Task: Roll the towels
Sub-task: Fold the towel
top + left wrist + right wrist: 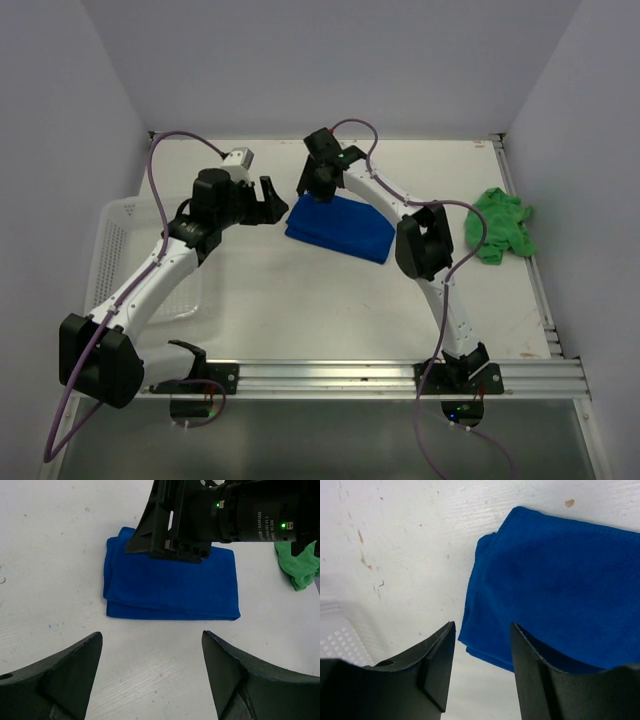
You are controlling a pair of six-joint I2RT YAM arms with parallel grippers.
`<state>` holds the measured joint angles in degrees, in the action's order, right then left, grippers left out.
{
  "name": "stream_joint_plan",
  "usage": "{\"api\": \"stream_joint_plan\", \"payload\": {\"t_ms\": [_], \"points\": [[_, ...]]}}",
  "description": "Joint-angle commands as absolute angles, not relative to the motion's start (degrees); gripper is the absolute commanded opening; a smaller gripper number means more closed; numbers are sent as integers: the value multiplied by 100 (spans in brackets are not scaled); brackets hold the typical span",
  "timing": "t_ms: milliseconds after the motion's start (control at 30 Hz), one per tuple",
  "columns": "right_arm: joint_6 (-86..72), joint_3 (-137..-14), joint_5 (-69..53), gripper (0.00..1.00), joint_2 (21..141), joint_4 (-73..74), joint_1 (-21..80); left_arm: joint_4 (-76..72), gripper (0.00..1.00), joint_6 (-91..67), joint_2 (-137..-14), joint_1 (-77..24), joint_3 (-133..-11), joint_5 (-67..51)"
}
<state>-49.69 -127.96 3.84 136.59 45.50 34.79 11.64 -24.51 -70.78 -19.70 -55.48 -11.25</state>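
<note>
The blue towel [340, 228] lies folded flat in the middle of the table, in a thick rectangle with its layers showing along the edges [170, 587]. The green towel [500, 225] sits crumpled at the right edge, also in the left wrist view [300, 567]. My right gripper [310, 185] hovers over the blue towel's far left corner [560, 590]. Its jaws [482, 624] stand apart with nothing between them. My left gripper [272, 200] is open wide just left of the blue towel, facing it across bare table [152, 633].
A white mesh basket [115, 240] stands at the table's left edge under my left arm, and a corner of it shows in the right wrist view [340, 640]. A metal rail [400, 375] runs along the near edge. Walls enclose the table.
</note>
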Motion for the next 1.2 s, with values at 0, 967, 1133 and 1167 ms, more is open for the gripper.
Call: {"api": "stream_joint_plan", "payload": {"t_ms": [0, 967, 1133, 1167], "points": [[-4966, -12928, 149, 52, 13553, 4095, 3507, 975, 85, -2426, -6882, -2013, -5537, -1125], [-4870, -5292, -817, 42, 8604, 1750, 1371, 1099, 78, -2680, -8717, -2294, -6635, -747], [-4650, -5282, -712, 41, 8824, 1775, 1310, 608, 57, -2830, -9455, -2408, -7083, -774], [-4615, -5282, -703, 41, 8876, 1775, 1301, 537, 53, -2830, -9570, -2434, -7136, -791]]}}
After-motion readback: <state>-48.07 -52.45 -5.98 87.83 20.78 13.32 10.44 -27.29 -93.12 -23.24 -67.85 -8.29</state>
